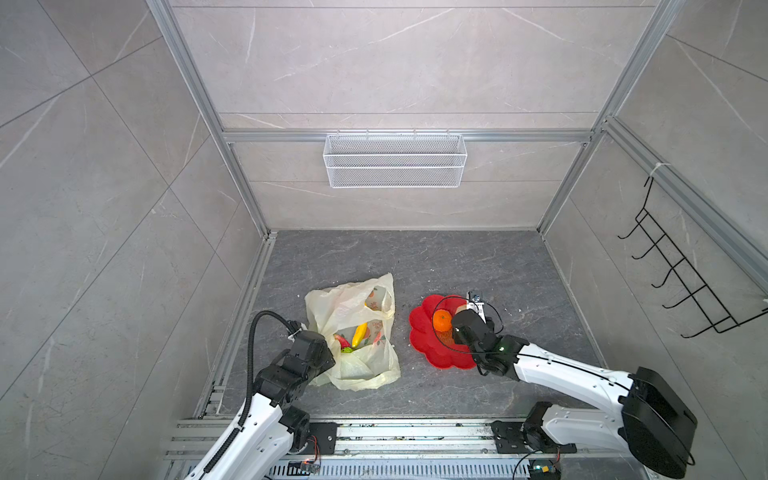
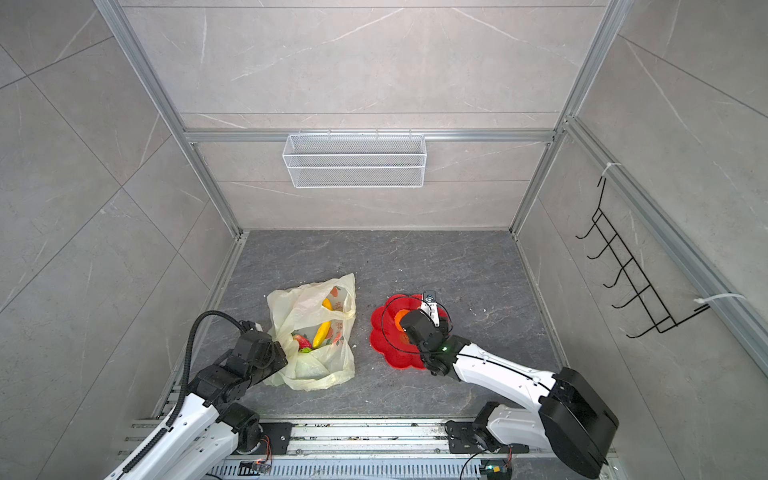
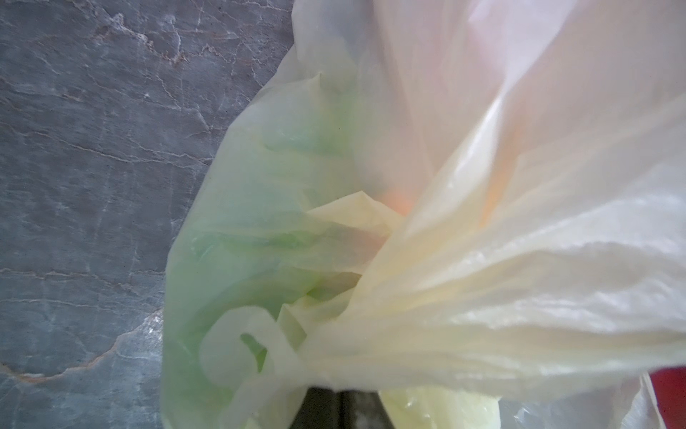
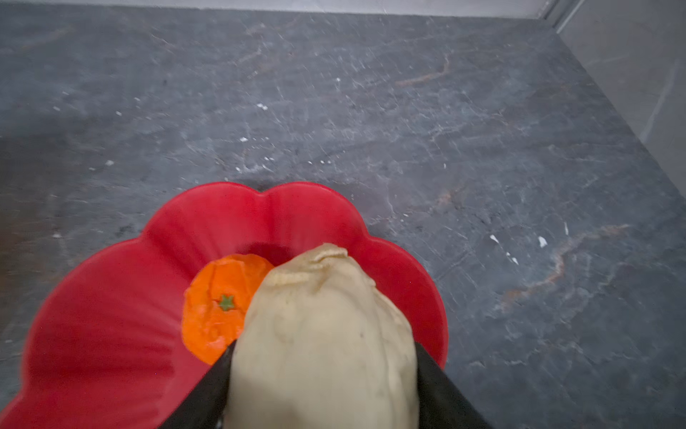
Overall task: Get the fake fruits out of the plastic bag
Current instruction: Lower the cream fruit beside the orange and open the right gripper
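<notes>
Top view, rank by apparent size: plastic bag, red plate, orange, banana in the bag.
1. plastic bag, clearly largest.
2. red plate, though part of it is hidden.
3. banana and orange: too close to rank. The banana is longer and thinner, the orange rounder.

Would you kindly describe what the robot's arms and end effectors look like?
Both arms have white shells with black joints. The left arm carries a thick black corrugated hose; the right arm has a thin black cable loop and a green light. The right end effector has black fingers.
</notes>
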`<state>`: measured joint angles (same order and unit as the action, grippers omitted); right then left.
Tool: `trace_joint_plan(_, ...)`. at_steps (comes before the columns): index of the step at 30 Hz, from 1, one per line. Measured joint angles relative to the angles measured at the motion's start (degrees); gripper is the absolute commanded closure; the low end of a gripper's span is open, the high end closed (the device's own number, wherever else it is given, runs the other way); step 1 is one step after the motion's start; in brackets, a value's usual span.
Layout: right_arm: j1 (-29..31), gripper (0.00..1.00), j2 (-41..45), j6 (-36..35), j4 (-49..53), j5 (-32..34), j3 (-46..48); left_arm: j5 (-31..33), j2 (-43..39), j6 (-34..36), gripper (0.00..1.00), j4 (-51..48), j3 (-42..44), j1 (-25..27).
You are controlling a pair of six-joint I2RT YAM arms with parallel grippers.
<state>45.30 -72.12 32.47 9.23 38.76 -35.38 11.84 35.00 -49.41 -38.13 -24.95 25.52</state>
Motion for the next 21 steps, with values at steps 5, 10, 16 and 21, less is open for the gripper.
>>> trace_joint_plan(5,0.0,0.41,-4.8,3.1,0.4,2.7,-0.7,0.0,-1.9,0.0,1.00,-0.1,0.0,0.0)
trace_joint_plan(10,0.0,0.39,-9.0,4.7,0.4,3.7,-1.6,0.1,-2.4,0.0,1.00,-0.2,0.0,0.0)
trace_joint_plan(16,0.0,0.37,-12.3,5.5,-0.5,3.6,-3.0,0.0,-2.4,0.0,1.00,-0.2,0.0,0.0)
trace_joint_plan(21,-0.1,0.32,-14.5,5.5,-1.3,3.0,-4.2,0.0,-2.5,0.0,1.00,-0.2,0.0,0.0)
